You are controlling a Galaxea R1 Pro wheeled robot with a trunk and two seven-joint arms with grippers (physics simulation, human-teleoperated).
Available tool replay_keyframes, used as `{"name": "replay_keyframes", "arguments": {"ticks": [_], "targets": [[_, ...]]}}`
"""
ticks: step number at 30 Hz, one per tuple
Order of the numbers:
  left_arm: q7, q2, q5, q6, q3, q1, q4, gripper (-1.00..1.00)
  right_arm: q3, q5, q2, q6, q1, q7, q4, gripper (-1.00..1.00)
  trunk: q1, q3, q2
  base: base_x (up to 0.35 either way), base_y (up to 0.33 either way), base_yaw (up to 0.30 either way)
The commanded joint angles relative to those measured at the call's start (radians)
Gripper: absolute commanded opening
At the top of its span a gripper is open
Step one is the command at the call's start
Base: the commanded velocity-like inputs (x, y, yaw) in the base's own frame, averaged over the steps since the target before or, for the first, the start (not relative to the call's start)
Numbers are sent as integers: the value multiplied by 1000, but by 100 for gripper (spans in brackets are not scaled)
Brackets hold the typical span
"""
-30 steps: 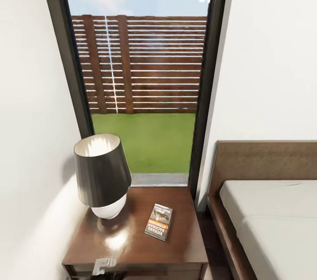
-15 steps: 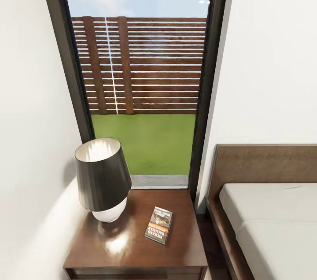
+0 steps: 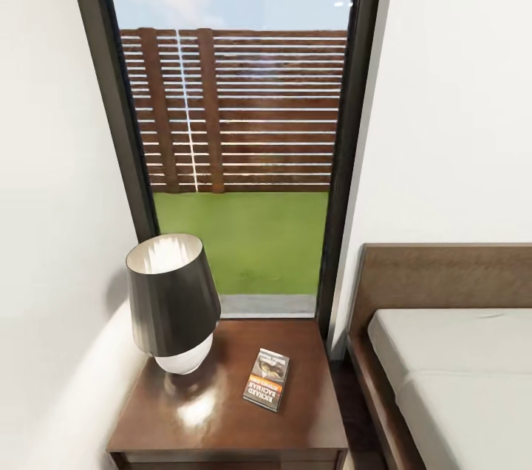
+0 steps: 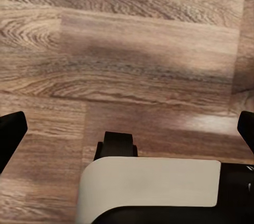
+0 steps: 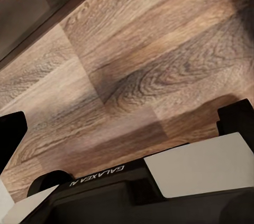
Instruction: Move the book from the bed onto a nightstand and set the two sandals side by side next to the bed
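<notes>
The book [image 3: 267,379] lies flat on the glossy top of the dark brown nightstand [image 3: 310,414], to the right of the lamp, with nothing holding it. The bed [image 3: 462,374] with its pale mattress and brown headboard stands just right of the nightstand. The two sandals are out of view. In the left wrist view my left gripper [image 4: 129,128] is open over bare wood floor, its black fingers [image 4: 10,131] at the frame's edges. My right gripper [image 5: 124,126] is likewise open above floor, with nothing between its fingers [image 5: 238,118].
A lamp [image 3: 171,300] with a dark shade and white base takes up the nightstand's left half. Behind it a tall dark-framed window [image 3: 244,123] looks onto grass and a slatted fence. White walls flank the window. A narrow strip of floor [image 3: 358,411] separates nightstand and bed.
A bit of an arm that showed at the nightstand's front edge one second ago has left the head view. The picture has shifted slightly with the camera. The book has not moved.
</notes>
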Motion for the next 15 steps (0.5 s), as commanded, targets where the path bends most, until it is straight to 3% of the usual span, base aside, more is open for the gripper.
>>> {"name": "replay_keyframes", "arguments": {"ticks": [1, 15], "targets": [[-5, 0, 10, -4, -4, 0, 1, 100, 7, -11, 0, 1, -1, 7, 3, 100, 0, -1, -1, 0, 0, 0], [-6, -3, 9, -5, -5, 1, -1, 100, 7, -11, 0, 6, -1, 8, 3, 100, 0, -1, -1, 0, 0, 0]]}}
